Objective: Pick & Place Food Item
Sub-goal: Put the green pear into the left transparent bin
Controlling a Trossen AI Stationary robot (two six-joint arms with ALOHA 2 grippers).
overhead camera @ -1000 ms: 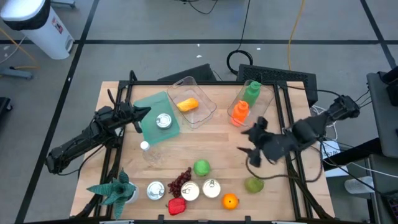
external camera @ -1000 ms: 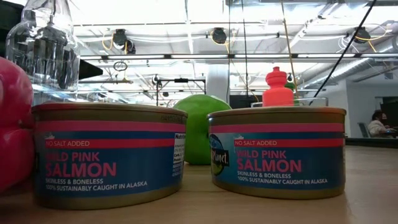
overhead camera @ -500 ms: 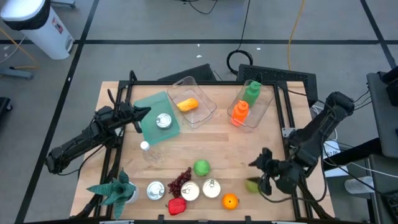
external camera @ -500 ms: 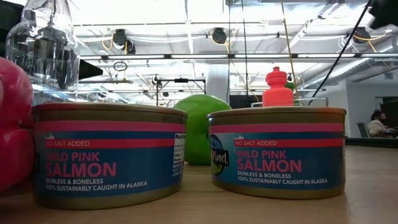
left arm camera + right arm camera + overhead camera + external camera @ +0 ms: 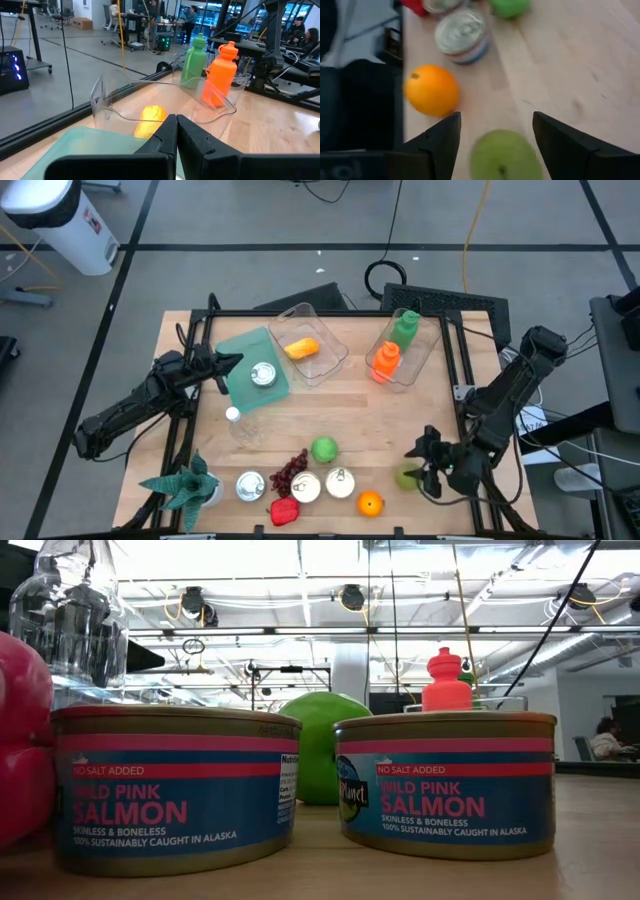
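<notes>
A pale green fruit [image 5: 406,477] lies on the wooden table near its near right corner. My right gripper [image 5: 427,461] hovers open just over it, slanting down. In the right wrist view the fruit [image 5: 506,156] shows between the two fingers of my right gripper [image 5: 496,120]; I see no touch. An orange [image 5: 431,90] and a tin can [image 5: 461,31] lie beyond it. My left gripper [image 5: 232,361] waits shut at the table's left side, level, beside a teal board [image 5: 250,350]; its shut fingers [image 5: 170,131] hold nothing.
Along the near edge lie an orange [image 5: 370,503], three cans [image 5: 340,482], a green apple [image 5: 324,449], grapes [image 5: 290,470], a red pepper [image 5: 284,510] and a small plant [image 5: 185,485]. Far side: a clear bin with a yellow item [image 5: 301,348], another with two bottles [image 5: 386,360].
My right gripper has swung from the middle right of the table toward the near edge and come down over the pale green fruit, its wrist rolling and tipping lower. The fruit and the other things have stayed put.
</notes>
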